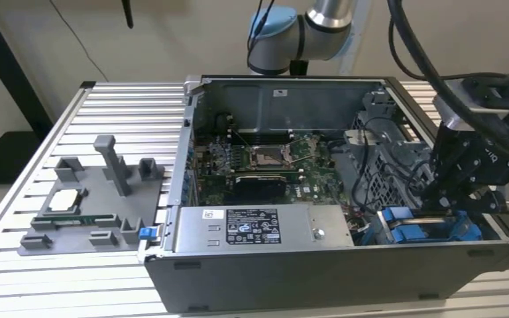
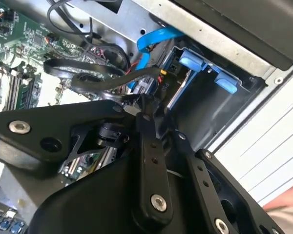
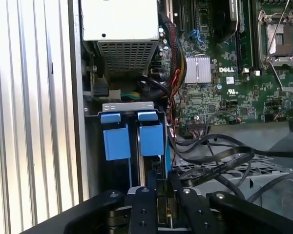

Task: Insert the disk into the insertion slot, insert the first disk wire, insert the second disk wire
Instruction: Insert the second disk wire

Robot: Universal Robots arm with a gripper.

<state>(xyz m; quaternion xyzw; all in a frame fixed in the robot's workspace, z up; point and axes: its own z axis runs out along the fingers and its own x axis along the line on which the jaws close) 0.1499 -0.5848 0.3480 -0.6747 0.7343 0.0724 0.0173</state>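
The disk sits down in the insertion slot (image 3: 127,105) at the case's front corner on the exterior view's right. Its blue carrier (image 1: 413,232) shows as two blue tabs (image 3: 151,137) in both wrist views (image 2: 190,61). My gripper (image 1: 436,211) hangs right over that bay. Its fingers (image 3: 144,209) are shut on a small black wire connector (image 3: 162,202), held just above the disk's end (image 2: 145,105). A black cable (image 2: 112,78) runs from the fingertips toward the board. A flat blue wire (image 2: 154,39) curves down beside the bay.
A grey power supply box (image 1: 264,228) lies along the case front, next to the bay. The motherboard (image 1: 264,162) fills the case floor. A perforated cage (image 1: 387,165) with loose black cables stands behind the bay. A grey parts fixture (image 1: 87,205) rests on the slatted table.
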